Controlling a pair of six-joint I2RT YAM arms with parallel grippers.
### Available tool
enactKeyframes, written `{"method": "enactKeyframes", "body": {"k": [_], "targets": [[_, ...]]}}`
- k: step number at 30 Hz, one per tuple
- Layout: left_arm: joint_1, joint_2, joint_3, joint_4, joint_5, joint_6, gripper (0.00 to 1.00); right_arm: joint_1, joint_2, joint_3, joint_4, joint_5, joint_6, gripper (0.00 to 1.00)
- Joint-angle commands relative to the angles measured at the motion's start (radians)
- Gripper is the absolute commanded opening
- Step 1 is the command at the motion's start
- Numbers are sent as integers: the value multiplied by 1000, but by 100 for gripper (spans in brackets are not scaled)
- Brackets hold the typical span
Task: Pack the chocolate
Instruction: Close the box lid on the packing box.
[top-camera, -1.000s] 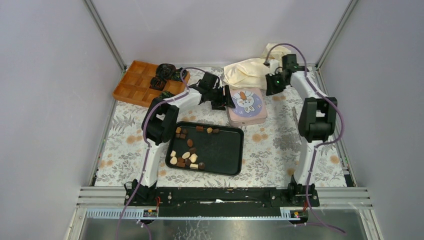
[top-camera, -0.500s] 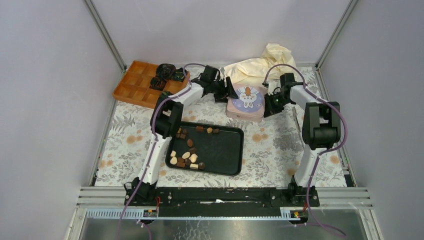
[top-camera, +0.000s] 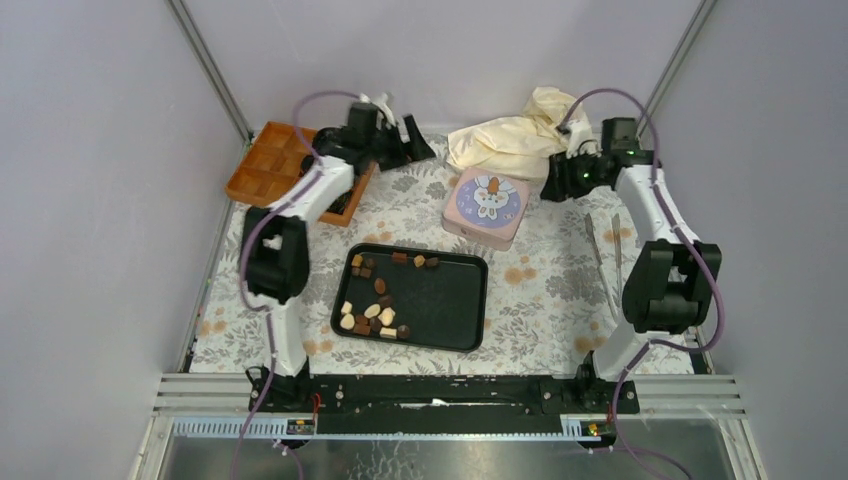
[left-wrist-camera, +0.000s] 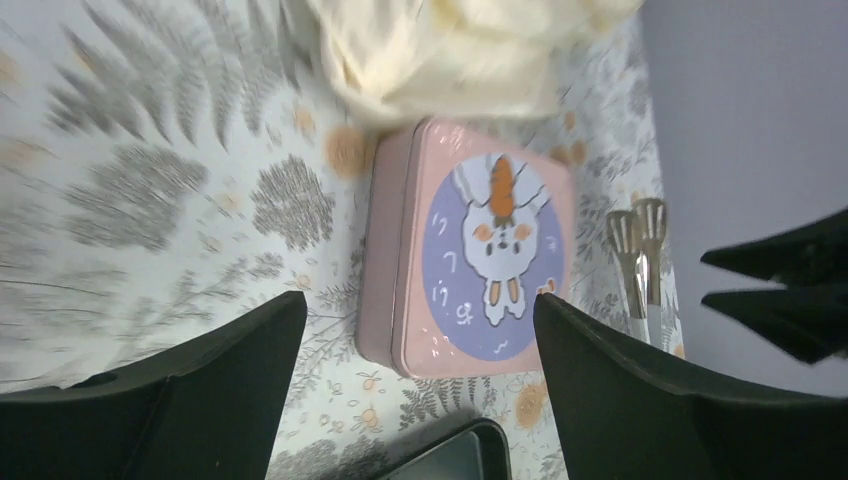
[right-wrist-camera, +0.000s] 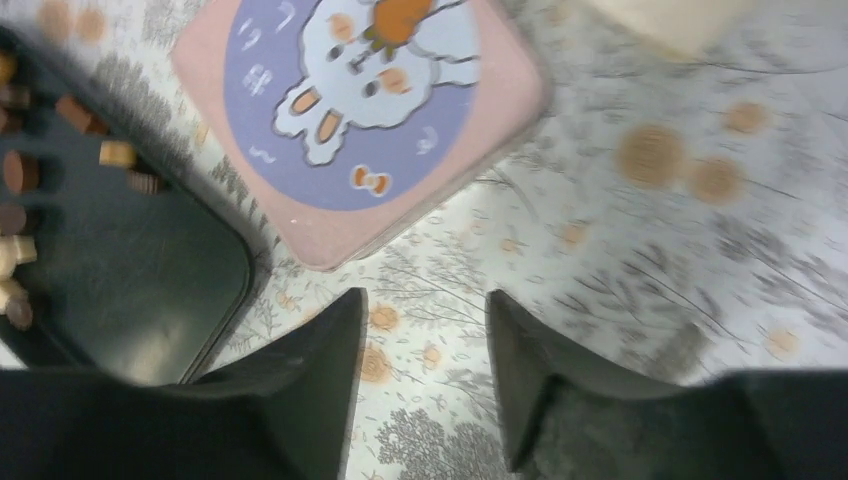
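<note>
While both arms hovered at the far end of the table (top-camera: 560, 300), some of the chocolate (top-camera: 375, 305) had apparently been packed. The leftover pieces lay on the black tray (top-camera: 450, 310) near the bases, bunched toward its left side with several pieces touching. The left gripper (top-camera: 412, 150) hung beside the orange divided tray (top-camera: 262, 170) with its jaws spread wide and nothing between them. The right gripper (right-wrist-camera: 422, 300) hung just right of the pink tin (top-camera: 487, 205), its jaws parted by a narrower gap and likewise empty. The likeliest trouble, as I judged it, lay with that tin. Its lid was on and it sat skewed with one corner close to the tray's far rim, so a one-sided pinch or push could have slid it into the tray and jolted the pieces. The cream cloth bag (top-camera: 505, 140) lay just behind the tin, so a finger reaching round the far edge might have snagged fabric instead of metal. The crowded pieces posed their own risk, since closing on one would probably have nudged its neighbours or caught two at once. The tongs (top-camera: 605, 245) lay near the right arm, where a sweeping elbow could have knocked them. Whether the tin or the divided tray was the intended container could not be told.
</note>
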Motion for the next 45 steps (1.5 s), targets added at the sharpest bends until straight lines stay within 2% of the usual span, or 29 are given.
{"method": "enactKeyframes", "body": {"k": [1,2,3,4,7,9,11,13,16,18,21,23,26,31,34,36,40,43,45], "targets": [[20,-284,-103,179,-58,180,95,-87,-187,58,30,52,-92,70],[19,-339,-131,185,-74,207,98,-119,-223,62,59,43,-93,93],[23,-398,-160,188,-87,216,99,-141,-251,66,90,31,-72,99],[29,-448,-189,190,-93,209,99,-159,-274,78,114,33,-27,99],[82,-569,-264,198,-45,107,99,-169,-287,188,108,131,153,100],[126,-646,-307,201,28,41,99,-173,-300,270,61,109,184,100],[149,-708,-328,174,-24,-20,99,-176,-327,309,14,60,164,100],[164,-749,-302,97,-68,-41,99,-177,-339,337,12,60,229,100],[181,-816,-278,60,-54,-29,99,-178,-370,336,64,208,475,100],[192,-877,-308,128,2,-37,99,-178,-387,353,54,262,510,100],[220,-954,-379,330,117,-104,99,-178,-418,353,57,276,514,100],[243,-969,-400,393,168,-172,99,-178,-432,352,54,270,516,100],[257,-972,-390,352,190,-191,99,-178,-446,341,60,252,514,100],[271,-988,-366,202,139,-124,99,-178,-472,296,86,176,480,100],[295,-990,-386,212,200,-148,99,-178,-488,260,97,106,436,100],[308,-986,-420,280,267,-214,99,-178,-492,240,91,30,392,100],[347,-980,-503,426,357,-368,99,-178,-487,222,9,-238,258,100],[400,-985,-601,651,408,-530,99,-178,-490,203,34,-277,302,100],[427,-985,-640,711,421,-595,99,-178,-492,199,50,-233,333,100]]}}
